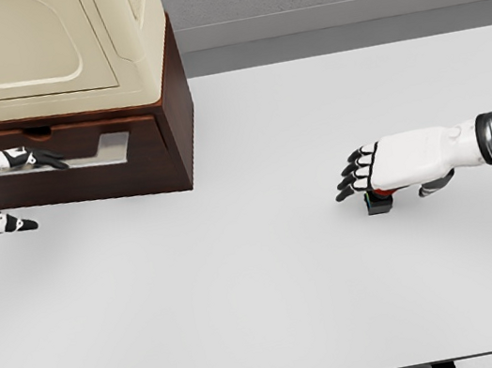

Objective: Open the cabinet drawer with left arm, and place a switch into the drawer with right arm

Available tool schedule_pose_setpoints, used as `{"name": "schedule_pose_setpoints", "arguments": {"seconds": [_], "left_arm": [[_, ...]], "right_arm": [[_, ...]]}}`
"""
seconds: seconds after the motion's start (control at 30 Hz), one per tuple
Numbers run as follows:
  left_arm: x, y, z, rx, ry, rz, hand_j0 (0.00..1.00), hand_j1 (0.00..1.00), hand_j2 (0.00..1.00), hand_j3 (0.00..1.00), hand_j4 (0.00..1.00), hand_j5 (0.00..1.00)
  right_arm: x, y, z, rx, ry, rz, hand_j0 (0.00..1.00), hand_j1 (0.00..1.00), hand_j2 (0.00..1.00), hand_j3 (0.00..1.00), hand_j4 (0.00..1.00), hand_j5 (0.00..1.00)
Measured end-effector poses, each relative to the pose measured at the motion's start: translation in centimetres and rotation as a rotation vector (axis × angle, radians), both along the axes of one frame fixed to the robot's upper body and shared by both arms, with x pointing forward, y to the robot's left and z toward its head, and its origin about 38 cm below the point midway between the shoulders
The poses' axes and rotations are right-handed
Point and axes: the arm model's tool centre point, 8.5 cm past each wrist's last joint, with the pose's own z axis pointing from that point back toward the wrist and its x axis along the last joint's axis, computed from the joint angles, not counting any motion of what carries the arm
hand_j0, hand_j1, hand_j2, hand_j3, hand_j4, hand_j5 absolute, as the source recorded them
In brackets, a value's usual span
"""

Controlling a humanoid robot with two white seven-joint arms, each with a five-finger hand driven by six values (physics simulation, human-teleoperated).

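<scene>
A cream cabinet (pixel 41 48) stands at the back left on a dark brown base, and its drawer front (pixel 142 159) carries a grey bar handle (pixel 98 153). My left hand (pixel 33 191) reaches in from the left edge, its fingers (pixel 41 159) stretched out along the handle and the thumb spread well below. The drawer is not pulled out at all. A small black switch with a red top (pixel 380 200) sits on the white table (pixel 250 317) at the right. Just over it hovers my right hand (pixel 386 180), fingers relaxed and pointing left, thumb apart from the switch.
The cabinet's brown side wall (pixel 178 110) juts onto the table at the upper left. White tabletop stretches between the cabinet and the switch. A grey wall runs behind the table's far edge.
</scene>
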Motion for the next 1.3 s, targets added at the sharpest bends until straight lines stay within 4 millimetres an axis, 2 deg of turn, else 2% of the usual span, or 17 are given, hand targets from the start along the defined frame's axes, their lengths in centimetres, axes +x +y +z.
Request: {"name": "schedule_pose_setpoints", "arguments": {"seconds": [0.23, 0.43, 1.3], "left_arm": [[-0.7, 0.2, 0.2, 0.010, 0.043, -0.030, 0.83, 0.83, 0.83, 0.83, 0.83, 0.83], [-1.3, -0.6, 0.6, -0.085, 0.090, -0.068, 0.83, 0.83, 0.83, 0.83, 0.83, 0.83], [-2.3, -1.5, 1.8, -0.206, 0.140, -0.098, 0.83, 0.83, 0.83, 0.83, 0.83, 0.83]], "right_arm": [[0.2, -0.2, -0.1, -0.012, -0.007, -0.006, 1.00, 1.00, 1.00, 1.00, 1.00, 1.00], [0.3, -0.3, -0.1, -0.013, -0.008, -0.009, 1.00, 1.00, 1.00, 1.00, 1.00, 1.00], [0.4, -0.3, 0.0, -0.013, -0.012, -0.010, 1.00, 1.00, 1.00, 1.00, 1.00, 1.00]]}}
